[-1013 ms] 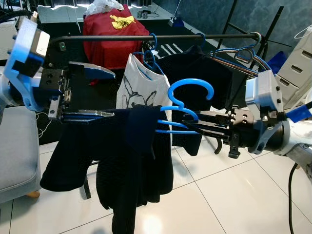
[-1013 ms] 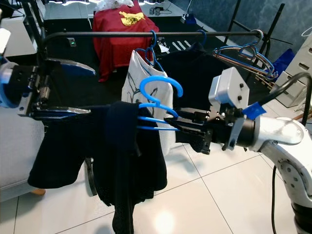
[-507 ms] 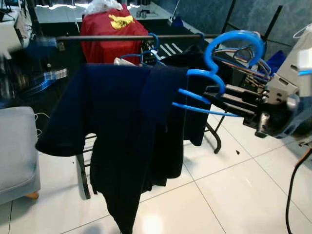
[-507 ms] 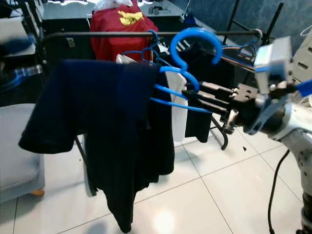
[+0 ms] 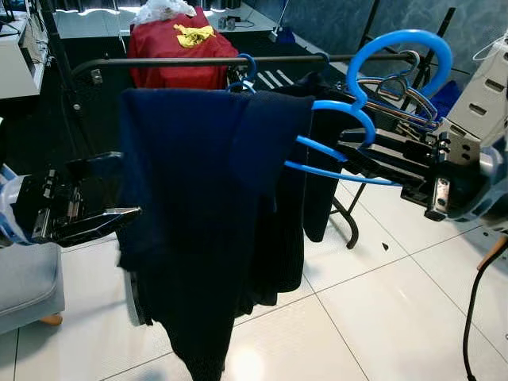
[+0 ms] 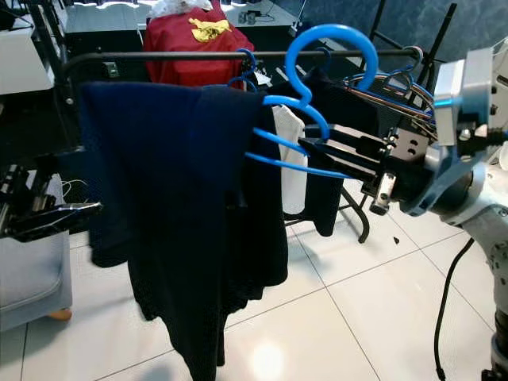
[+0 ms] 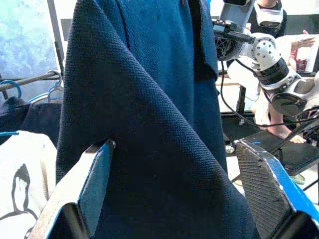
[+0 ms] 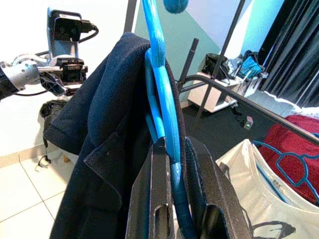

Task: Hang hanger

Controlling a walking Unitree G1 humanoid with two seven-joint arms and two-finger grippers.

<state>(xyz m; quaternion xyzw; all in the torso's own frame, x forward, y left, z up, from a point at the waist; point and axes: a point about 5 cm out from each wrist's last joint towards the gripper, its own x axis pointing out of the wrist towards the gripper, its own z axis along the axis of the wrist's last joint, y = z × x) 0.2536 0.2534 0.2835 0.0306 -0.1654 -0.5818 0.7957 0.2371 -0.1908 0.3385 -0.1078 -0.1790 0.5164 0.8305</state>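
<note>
Since half a second ago the blue hanger [image 5: 373,103] has risen a little, its hook now level with the rail, and the left gripper [image 5: 119,186] has dropped clear of the cloth to sit low at the robot's left, where before it was a blur up near the rail.

The dark navy garment [image 5: 210,214] is the largest thing in view, draped from the hanger and hanging down toward the white tiled floor [image 5: 373,317]. Behind it runs the black clothes rail [image 5: 182,61], with a red garment [image 5: 171,51] beyond it and a black garment [image 5: 321,159] hanging on it. A bunch of bare hangers [image 5: 393,91] sits at the rail's far right end. In the right wrist view a white printed shirt [image 8: 264,189] hangs on the rail on its own blue hanger.

The right gripper [image 8: 174,164] has its two black fingers closed tight on the blue hanger below its hook, holding it out in front of the rail, hook uppermost and not yet over the rail. The left gripper's fingers [image 7: 89,184] stand wide apart with nothing between them but the navy cloth beyond. A grey seat cushion [image 5: 28,278] lies below the left arm.
</note>
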